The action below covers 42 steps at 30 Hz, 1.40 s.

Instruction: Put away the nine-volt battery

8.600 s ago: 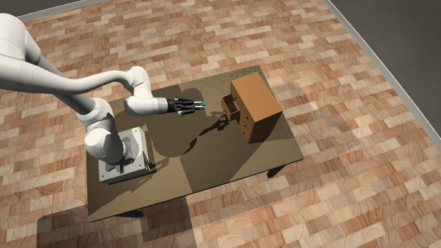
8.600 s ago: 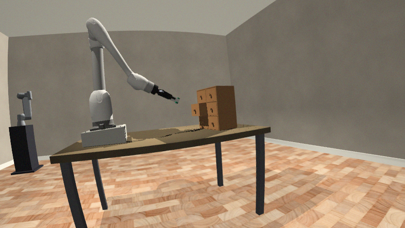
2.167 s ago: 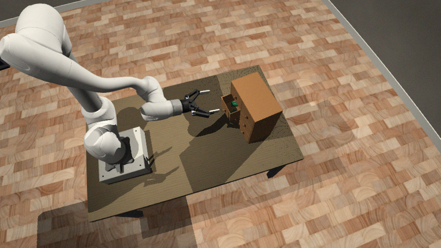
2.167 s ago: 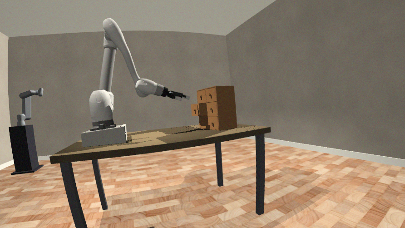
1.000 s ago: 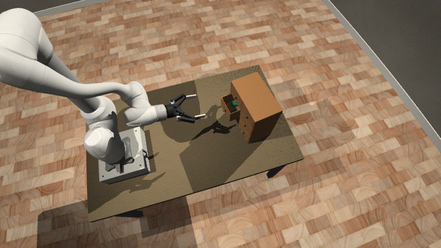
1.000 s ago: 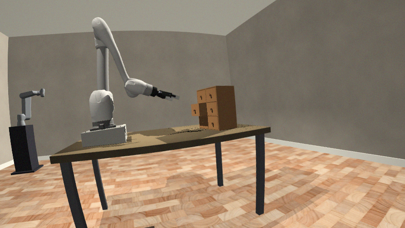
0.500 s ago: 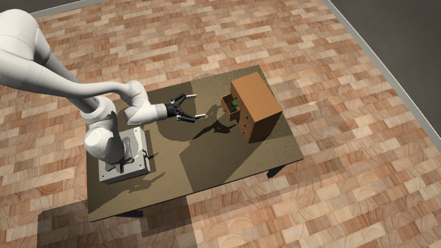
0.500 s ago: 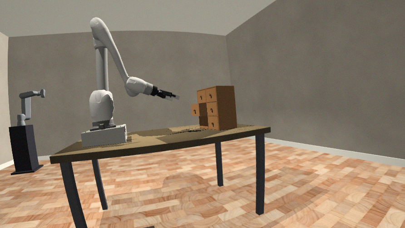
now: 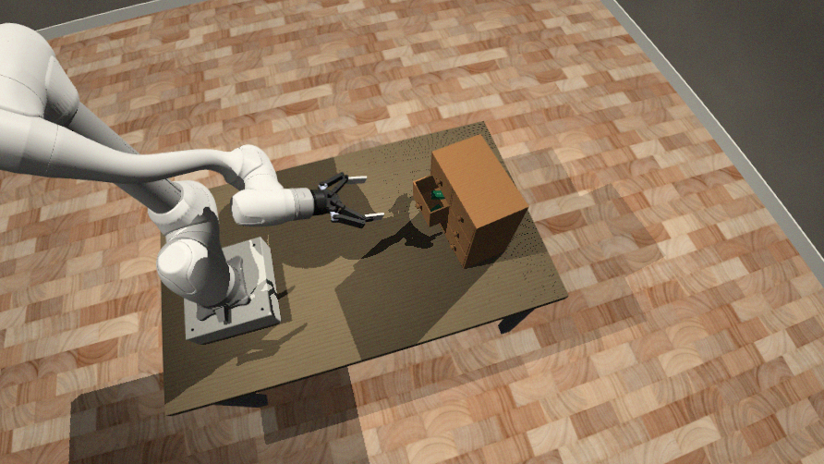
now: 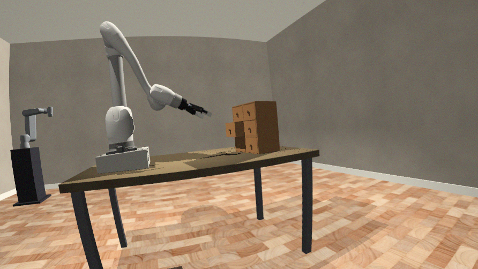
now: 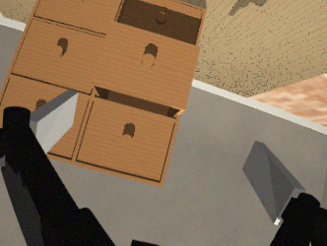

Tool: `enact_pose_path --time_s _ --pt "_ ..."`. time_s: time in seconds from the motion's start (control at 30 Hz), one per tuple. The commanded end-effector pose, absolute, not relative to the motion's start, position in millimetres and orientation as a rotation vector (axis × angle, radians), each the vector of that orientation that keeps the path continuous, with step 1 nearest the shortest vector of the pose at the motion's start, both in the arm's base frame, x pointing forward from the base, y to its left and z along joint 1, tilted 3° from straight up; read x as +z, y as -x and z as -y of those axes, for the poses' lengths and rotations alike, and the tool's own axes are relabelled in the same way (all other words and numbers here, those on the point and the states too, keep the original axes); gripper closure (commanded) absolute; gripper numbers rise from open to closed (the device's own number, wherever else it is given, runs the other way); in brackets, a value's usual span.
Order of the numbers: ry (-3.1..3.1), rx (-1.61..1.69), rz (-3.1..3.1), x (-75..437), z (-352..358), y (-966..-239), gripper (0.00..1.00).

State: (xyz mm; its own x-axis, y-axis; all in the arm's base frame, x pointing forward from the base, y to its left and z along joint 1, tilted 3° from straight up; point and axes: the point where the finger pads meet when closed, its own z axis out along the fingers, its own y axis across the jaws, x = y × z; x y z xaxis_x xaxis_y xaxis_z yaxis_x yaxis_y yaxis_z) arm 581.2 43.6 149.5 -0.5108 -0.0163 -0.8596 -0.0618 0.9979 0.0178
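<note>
The battery on the table cannot be made out in any view. In the top view the open drawer holds a green item and something dark beside it; what they are cannot be told.

The chest stands upright on the far end of the table, with six drawers in two columns. The middle drawer of the left column, as seen from the exterior camera, is pulled out of the front. The drawer below it sits deep in its opening; the other drawer fronts in that view sit flush or nearly so. In the wrist view, which shows the chest inverted, one drawer stands out toward the camera and another opening shows dark.

The gripper hangs in the air in front of the chest, well apart from it, aimed at the drawer fronts. Its jaws are spread to their widest and nothing is between them. The pale fingertips frame the chest in the wrist view.

The arm stands on a grey base block at the near end of the table. A second, smaller arm stands on a dark pedestal by the wall.
</note>
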Motion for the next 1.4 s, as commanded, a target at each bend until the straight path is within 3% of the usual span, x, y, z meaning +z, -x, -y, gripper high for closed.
enact_pose_path --time_s 0.0,1.37 --pt "0.058 0.061 -2.154 150.6 -44.2 -581.7 0.0" --pt "0.069 0.063 -2.356 157.1 -45.7 -581.7 0.0"
